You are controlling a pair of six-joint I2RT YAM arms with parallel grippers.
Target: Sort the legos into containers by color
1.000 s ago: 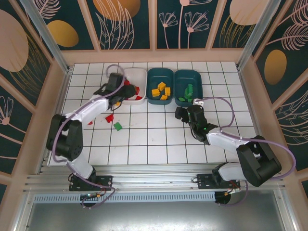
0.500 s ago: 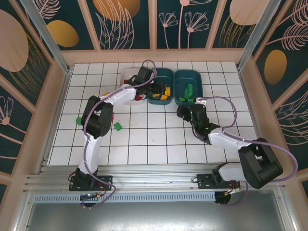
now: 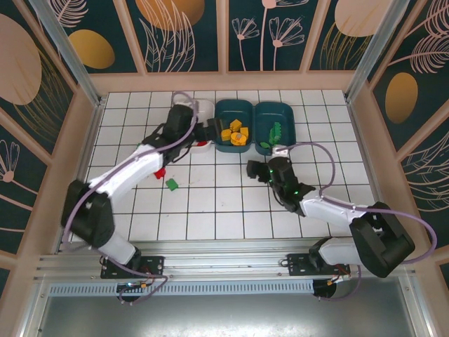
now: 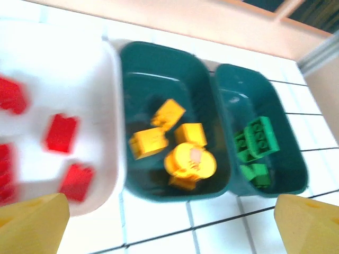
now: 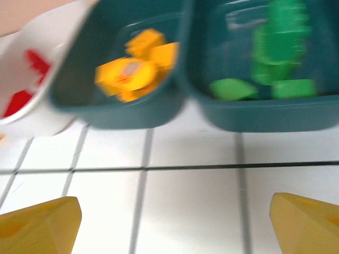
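Left wrist: I see my left gripper [image 4: 169, 221] with fingers wide apart, empty; yellow legos [image 4: 189, 161] at twelve o'clock in the teal bin [image 4: 159, 63]. My right gripper [image 5: 175, 225] is likewise spread.

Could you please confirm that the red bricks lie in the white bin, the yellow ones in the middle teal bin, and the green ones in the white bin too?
Not quite: the green bricks lie in the right teal bin, as the left wrist view shows. The red bricks are in the white bin and the yellow bricks in the middle teal bin.
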